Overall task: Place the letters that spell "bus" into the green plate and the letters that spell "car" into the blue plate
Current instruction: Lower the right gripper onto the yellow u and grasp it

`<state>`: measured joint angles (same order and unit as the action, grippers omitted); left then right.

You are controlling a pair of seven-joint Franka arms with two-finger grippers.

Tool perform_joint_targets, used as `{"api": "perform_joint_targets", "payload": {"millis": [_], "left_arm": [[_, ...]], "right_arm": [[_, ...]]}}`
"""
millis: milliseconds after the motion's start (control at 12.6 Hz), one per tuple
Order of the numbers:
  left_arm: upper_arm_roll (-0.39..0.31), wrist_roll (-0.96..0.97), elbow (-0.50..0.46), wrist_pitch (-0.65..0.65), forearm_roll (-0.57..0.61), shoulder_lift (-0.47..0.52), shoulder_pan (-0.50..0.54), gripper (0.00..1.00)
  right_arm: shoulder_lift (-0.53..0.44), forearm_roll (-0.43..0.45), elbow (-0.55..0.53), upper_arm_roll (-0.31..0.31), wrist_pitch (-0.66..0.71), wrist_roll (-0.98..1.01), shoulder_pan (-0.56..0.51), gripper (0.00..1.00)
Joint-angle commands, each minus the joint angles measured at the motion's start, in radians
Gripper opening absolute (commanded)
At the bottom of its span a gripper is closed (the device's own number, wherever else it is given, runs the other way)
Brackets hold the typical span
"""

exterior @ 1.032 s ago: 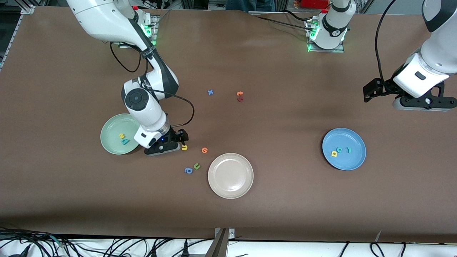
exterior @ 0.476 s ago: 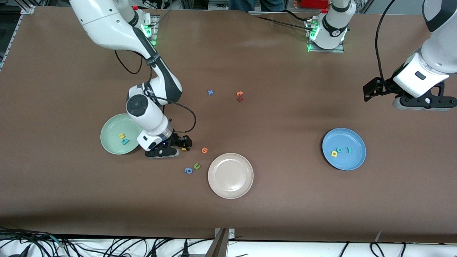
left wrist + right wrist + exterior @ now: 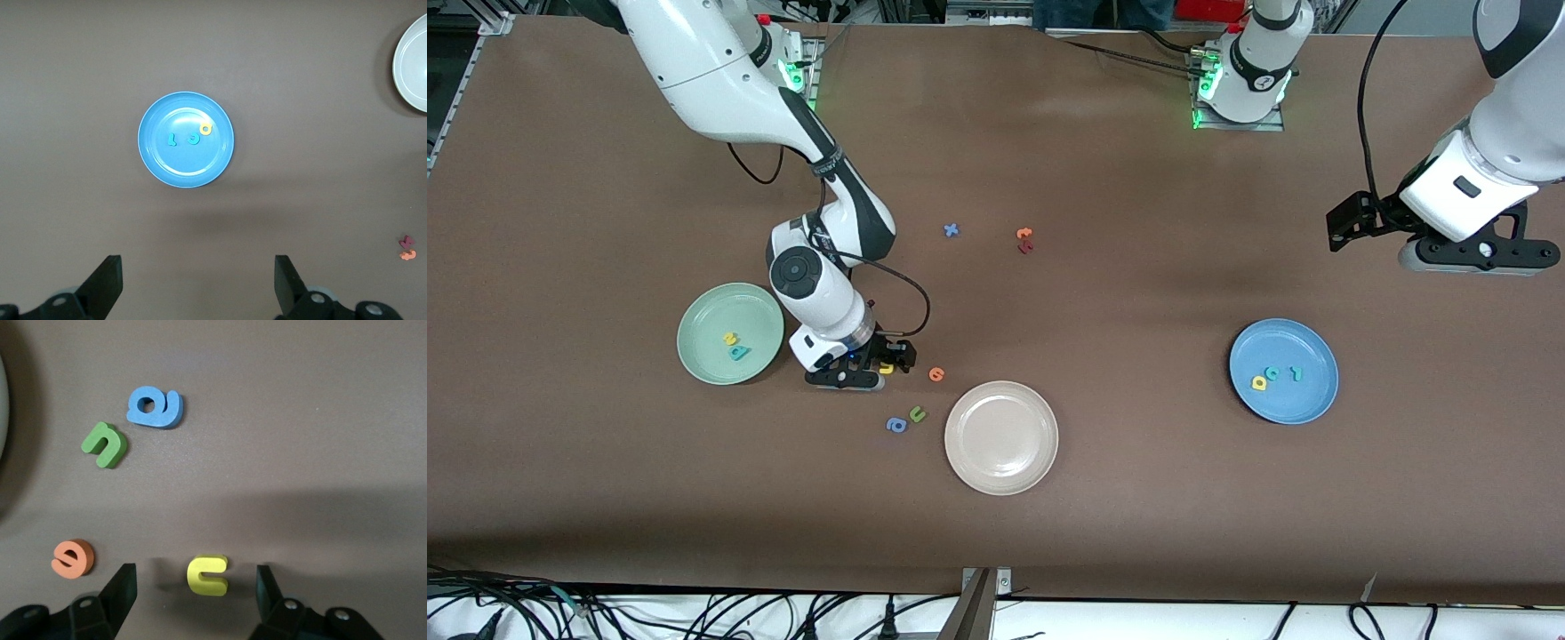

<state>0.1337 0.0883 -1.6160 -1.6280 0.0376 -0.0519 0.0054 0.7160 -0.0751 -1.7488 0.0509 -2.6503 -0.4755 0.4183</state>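
The yellow u lies flat on the table beside the green plate. My right gripper is low over it, open, one finger on each side with a gap on both. In the green plate lie the yellow s and the teal b. The blue plate holds the yellow a, teal c and teal r. My left gripper waits open and empty, high over the table at the left arm's end.
A beige plate sits nearer the front camera than the yellow u. A green u, a blue a and an orange round letter lie close around my right gripper. A blue x and orange and red letters lie farther back.
My right arm has swung off the green plate's edge toward the left arm's end, and its fingers now straddle the yellow u and stand a little narrower. The left arm has barely moved.
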Motion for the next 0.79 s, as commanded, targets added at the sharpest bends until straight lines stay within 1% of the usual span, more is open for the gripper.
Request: {"api": "perform_joint_targets", "payload": {"millis": [0,79,397,476,556,715], "left_arm": [[0.0,0.004,0.022,0.022,-0.027,-0.003,-0.002,1.0],[0.0,0.004,0.022,0.022,-0.027,-0.003,-0.002,1.0],[0.0,0.005,0.022,0.022,-0.027,-0.003,-0.002,1.0],[0.0,0.005,0.022,0.022,-0.027,-0.003,-0.002,1.0],[0.0,0.005,0.022,0.022,-0.025,-0.003,-0.002,1.0],[0.0,0.005,0.022,0.022,-0.025,-0.003,-0.002,1.0]], "right_arm": [[0.02,-0.008,0.023,-0.005,-0.003,-0.012,0.007,0.8],[0.023,-0.008,0.023,-0.005,-0.003,-0.012,0.007,0.77],[0.033,-0.006,0.023,-0.005,-0.003,-0.009,0.007,0.73],[0.033,-0.006,0.023,-0.005,-0.003,-0.008,0.007,0.71],[0.034,-0.005,0.023,-0.005,-0.003,-0.006,0.007,0.64],[0.034,-0.003,0.022,-0.005,-0.003,-0.003,0.008,0.49]]}}
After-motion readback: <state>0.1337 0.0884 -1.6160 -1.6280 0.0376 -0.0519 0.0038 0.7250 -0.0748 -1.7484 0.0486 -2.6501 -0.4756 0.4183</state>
